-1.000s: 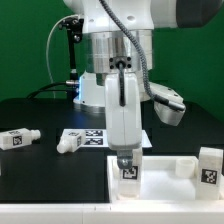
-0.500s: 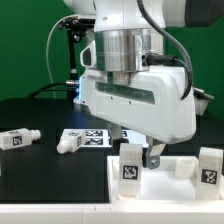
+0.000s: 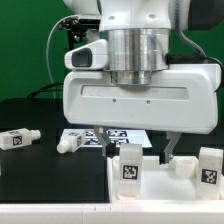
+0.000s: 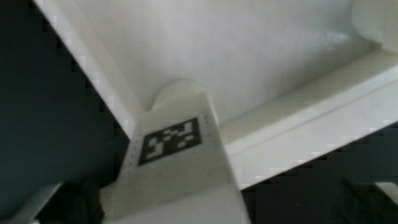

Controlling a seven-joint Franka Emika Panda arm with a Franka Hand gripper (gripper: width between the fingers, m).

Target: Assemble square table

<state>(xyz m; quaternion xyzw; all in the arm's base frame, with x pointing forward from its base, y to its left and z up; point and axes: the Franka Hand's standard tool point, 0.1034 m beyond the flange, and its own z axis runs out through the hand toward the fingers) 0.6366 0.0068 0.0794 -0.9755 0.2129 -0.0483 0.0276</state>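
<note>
The white square panel (image 3: 165,186) lies at the front, toward the exterior view's right. One white leg (image 3: 130,164) with a black tag stands upright on its near left corner; in the wrist view this leg (image 4: 178,150) rises from the panel (image 4: 267,50). My gripper (image 3: 140,147) hangs just above it, open, with dark fingers (image 3: 108,143) spread wide on either side and touching nothing. In the wrist view my gripper (image 4: 217,205) straddles the leg with a gap on each side. Another tagged leg (image 3: 210,166) stands at the panel's right.
Two loose tagged legs (image 3: 17,138) (image 3: 68,143) lie on the black table at the exterior view's left. The marker board (image 3: 95,134) lies flat behind the panel, partly hidden by my hand. A small white piece (image 3: 184,163) sits beside the finger on the exterior view's right.
The jaws have opened and let go of the upright leg. The hand has turned about its vertical axis, so its broad face now shows in the exterior view.
</note>
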